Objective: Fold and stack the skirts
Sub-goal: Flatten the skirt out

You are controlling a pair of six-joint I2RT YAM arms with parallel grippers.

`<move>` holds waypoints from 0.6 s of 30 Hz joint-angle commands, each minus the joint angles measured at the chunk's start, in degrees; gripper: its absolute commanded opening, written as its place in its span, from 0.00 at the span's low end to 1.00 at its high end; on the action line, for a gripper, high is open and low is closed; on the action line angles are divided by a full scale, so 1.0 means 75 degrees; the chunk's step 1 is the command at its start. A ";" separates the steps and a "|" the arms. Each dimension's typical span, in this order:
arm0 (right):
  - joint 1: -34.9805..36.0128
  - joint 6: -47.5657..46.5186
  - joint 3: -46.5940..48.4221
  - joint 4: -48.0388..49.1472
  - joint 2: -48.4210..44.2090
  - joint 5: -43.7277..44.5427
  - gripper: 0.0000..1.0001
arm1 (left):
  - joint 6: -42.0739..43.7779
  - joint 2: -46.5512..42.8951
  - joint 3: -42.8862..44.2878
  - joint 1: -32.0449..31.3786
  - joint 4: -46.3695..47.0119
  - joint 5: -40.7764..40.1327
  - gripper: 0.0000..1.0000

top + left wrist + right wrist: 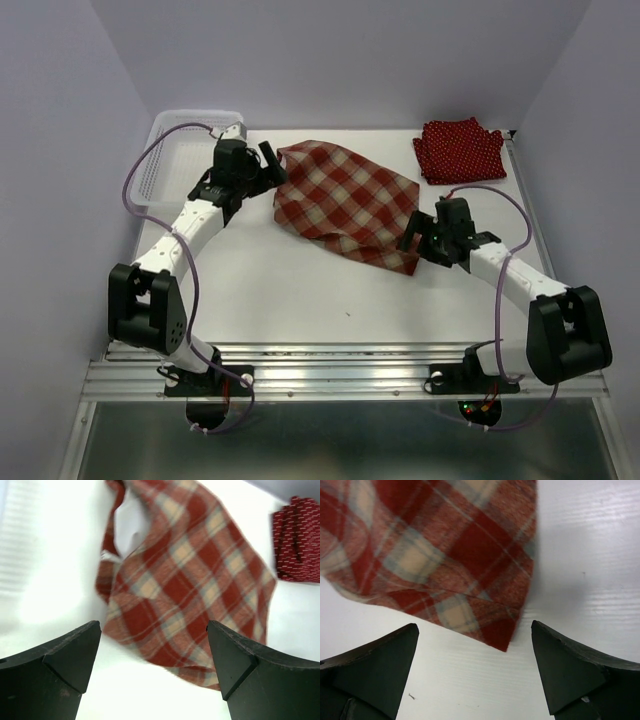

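Plaid skirt (345, 205) lay loosely spread in the middle of the desk (300, 300). At its near right corner the right gripper (413, 232) stood wide open and held nothing. At its far left corner the left gripper (274, 163) was also open and empty. A folded dotted skirt (458, 148) lay in the far right corner, and a white basket (165, 160) stood at the far left corner.

At upper right of the left wrist view, the polka-dot skirt (296, 540) is cut by the edge, its dots smeared into dashes. The plaid skirt (435, 550) runs off the right wrist view's top.
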 commanded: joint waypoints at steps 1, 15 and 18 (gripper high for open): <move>0.0050 0.0635 0.0231 -0.0756 0.0262 0.1044 1.00 | 0.0011 -0.0230 -0.0347 0.0020 -0.1092 -0.1049 0.99; 0.0050 0.0343 0.0641 0.0204 0.1352 0.0740 0.95 | -0.0470 0.0401 -0.1567 0.0020 0.0008 -0.0171 0.99; 0.0050 0.0377 0.0700 0.0322 0.1481 0.0774 0.89 | -0.0505 0.0765 -0.1520 0.0032 0.0254 -0.0066 0.99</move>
